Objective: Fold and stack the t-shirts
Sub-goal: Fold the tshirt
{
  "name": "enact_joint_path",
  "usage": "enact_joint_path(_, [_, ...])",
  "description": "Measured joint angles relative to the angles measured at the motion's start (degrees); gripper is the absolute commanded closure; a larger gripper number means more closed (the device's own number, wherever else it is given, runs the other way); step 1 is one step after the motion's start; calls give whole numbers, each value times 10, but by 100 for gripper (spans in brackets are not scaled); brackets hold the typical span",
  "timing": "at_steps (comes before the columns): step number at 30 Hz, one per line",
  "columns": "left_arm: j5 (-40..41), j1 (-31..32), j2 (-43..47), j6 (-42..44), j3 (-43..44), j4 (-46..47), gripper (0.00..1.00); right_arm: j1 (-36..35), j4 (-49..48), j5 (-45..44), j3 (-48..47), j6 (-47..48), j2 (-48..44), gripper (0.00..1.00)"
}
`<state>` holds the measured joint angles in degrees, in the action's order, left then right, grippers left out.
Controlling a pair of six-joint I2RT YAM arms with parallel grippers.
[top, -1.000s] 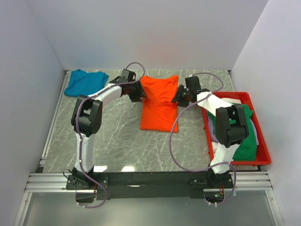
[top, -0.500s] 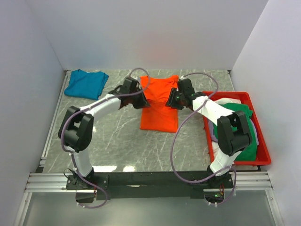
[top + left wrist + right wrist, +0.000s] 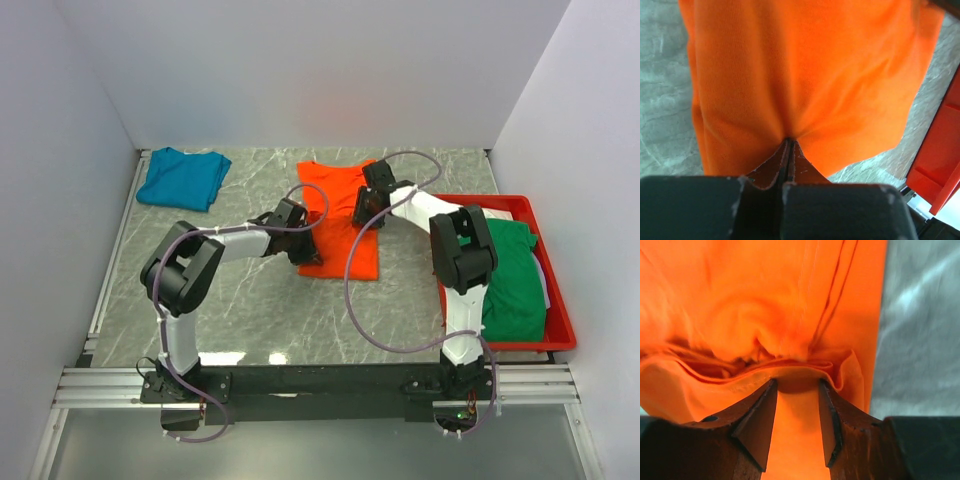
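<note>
Top external view puts the bright orange cloth t-shirt (image 3: 338, 190) mid-table on the grey marble-patterned tabletop (image 3: 250, 300), lying as a narrow strip that runs far to near. It looks part-folded. The left gripper (image 3: 789, 144) is at the shirt's near left edge, clenched flat on a pinch of orange cloth that puckers toward it. That grip suits carrying the edge over for the next fold. The right gripper (image 3: 797, 384) is on the shirt's right side. Its jaws stand apart, straddling a bunched ridge of cloth without pinching it, probably so both arms can lift together once it closes. A folded teal blue t-shirt (image 3: 183, 177) lies far left. A green t-shirt (image 3: 512, 285) waits in the red plastic tray (image 3: 562, 335) on the right.
</note>
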<state>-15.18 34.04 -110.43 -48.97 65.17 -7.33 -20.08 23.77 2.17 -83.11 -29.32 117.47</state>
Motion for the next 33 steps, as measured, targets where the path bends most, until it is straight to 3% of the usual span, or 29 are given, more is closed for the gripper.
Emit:
enact_joint_path(9, [0, 0, 17, -4, -40, 52, 99, 18, 28, -17, -47, 5, 20, 53])
enact_joint_path(14, [0, 0, 22, -2, -38, 38, 93, 20, 31, -20, -47, 7, 19, 53])
enact_joint_path(19, [3, -4, 23, 5, 20, -21, 93, 20, 36, -25, -45, 7, -5, 53])
enact_joint_path(24, [10, -27, 20, 7, 103, -47, 99, 19, 30, -24, -38, 3, -52, 55])
enact_joint_path(29, [21, -56, -33, 13, 195, -59, 99, 19, 24, -19, -37, 2, -62, 55])
enact_joint_path(33, [25, -71, -76, 14, 222, -79, 99, 18, 24, -10, -35, 2, -62, 56])
